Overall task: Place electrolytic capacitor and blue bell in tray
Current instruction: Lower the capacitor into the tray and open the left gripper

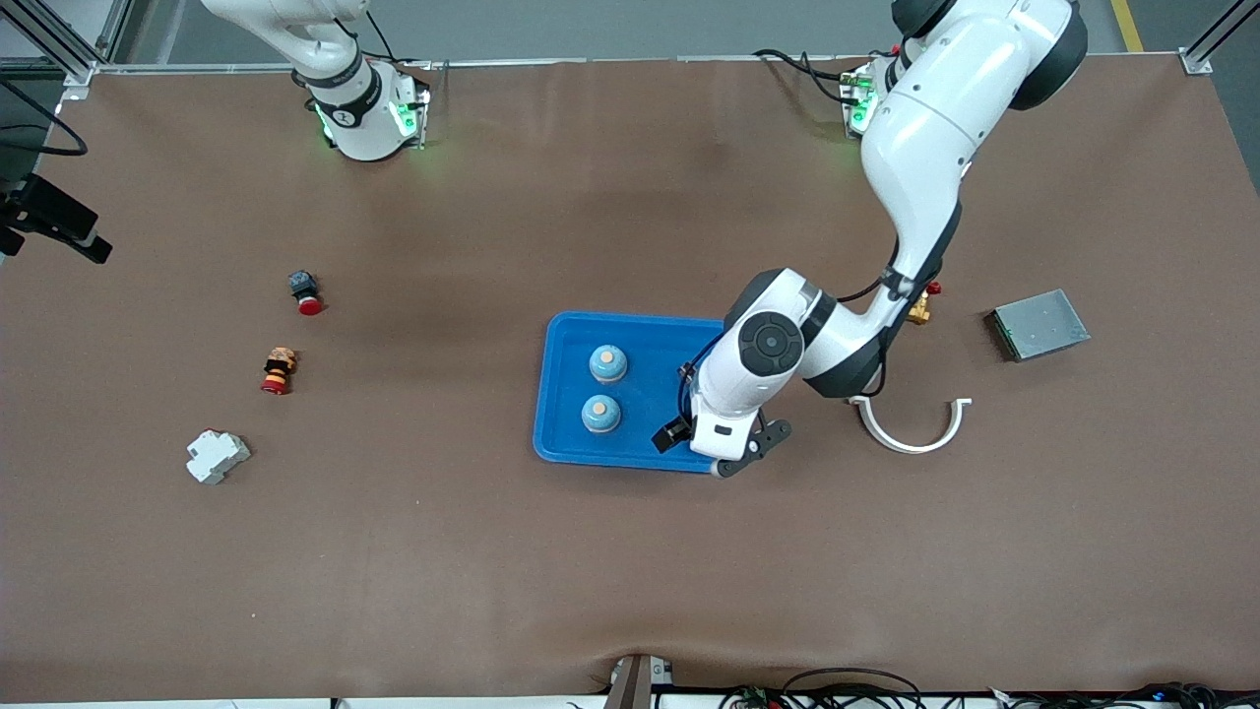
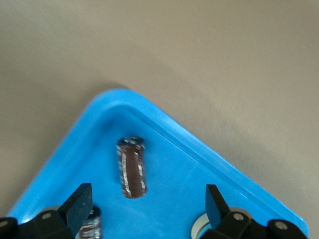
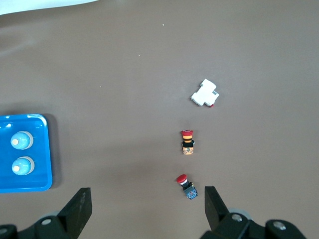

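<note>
The blue tray (image 1: 557, 347) lies mid-table. Two blue bells (image 1: 607, 362) (image 1: 600, 414) stand upright in it, toward the right arm's end. My left gripper (image 1: 715, 445) hangs low over the tray's corner nearest the front camera at the left arm's end, and it hides the capacitors in the front view. In the left wrist view it (image 2: 146, 204) is open. An electrolytic capacitor (image 2: 131, 168), brown with silver stripes, lies free on the tray floor (image 2: 179, 174) past the fingertips. A second capacitor (image 2: 92, 227) peeks out beside one finger. My right gripper (image 3: 146, 205) is open and empty, high over bare table.
Toward the right arm's end lie two red-capped push buttons (image 1: 305, 291) (image 1: 278, 370) and a white breaker block (image 1: 217, 456). Toward the left arm's end are a white curved clamp (image 1: 911, 430), a small brass fitting (image 1: 920, 308) and a grey metal plate (image 1: 1039, 324).
</note>
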`<state>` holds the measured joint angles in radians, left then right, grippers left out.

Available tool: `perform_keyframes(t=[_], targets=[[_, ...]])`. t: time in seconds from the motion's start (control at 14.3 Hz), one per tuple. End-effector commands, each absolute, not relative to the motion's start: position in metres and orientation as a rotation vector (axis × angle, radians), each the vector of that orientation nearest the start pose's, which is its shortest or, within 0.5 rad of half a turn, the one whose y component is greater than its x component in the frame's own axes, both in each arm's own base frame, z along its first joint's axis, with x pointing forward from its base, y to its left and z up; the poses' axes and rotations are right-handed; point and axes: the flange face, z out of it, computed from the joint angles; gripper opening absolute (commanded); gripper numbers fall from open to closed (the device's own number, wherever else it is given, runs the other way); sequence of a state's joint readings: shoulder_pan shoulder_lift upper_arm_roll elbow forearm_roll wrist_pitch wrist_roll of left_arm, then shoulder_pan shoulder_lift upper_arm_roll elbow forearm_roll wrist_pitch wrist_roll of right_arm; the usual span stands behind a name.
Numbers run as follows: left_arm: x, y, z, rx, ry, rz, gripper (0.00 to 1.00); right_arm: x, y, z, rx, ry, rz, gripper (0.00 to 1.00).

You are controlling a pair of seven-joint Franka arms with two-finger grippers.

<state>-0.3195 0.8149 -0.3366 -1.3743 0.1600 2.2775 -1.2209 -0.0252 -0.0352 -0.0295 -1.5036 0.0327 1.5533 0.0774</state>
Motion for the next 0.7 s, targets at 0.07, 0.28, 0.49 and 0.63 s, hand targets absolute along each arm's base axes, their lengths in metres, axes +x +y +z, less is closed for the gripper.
perform_keyframes(t=[0.07,0.28,0.49,0.63], targets=[[0.645,-0.352,0.311,-3.126,-0.795,-0.026,1.00,0.551,-0.022,0.669,-3.087,0.220,-0.131,1.00],[0.662,-0.287,0.348,-3.145,-0.577,-0.002,1.00,0.552,-0.021,0.670,-3.070,0.220,-0.142,1.00],[0.666,-0.209,0.362,-3.190,-0.341,0.076,1.00,0.551,-0.021,0.671,-3.071,0.220,-0.147,1.00],[0.663,-0.153,0.363,-3.216,-0.188,0.107,1.00,0.552,-0.022,0.673,-3.070,0.225,-0.173,1.00]])
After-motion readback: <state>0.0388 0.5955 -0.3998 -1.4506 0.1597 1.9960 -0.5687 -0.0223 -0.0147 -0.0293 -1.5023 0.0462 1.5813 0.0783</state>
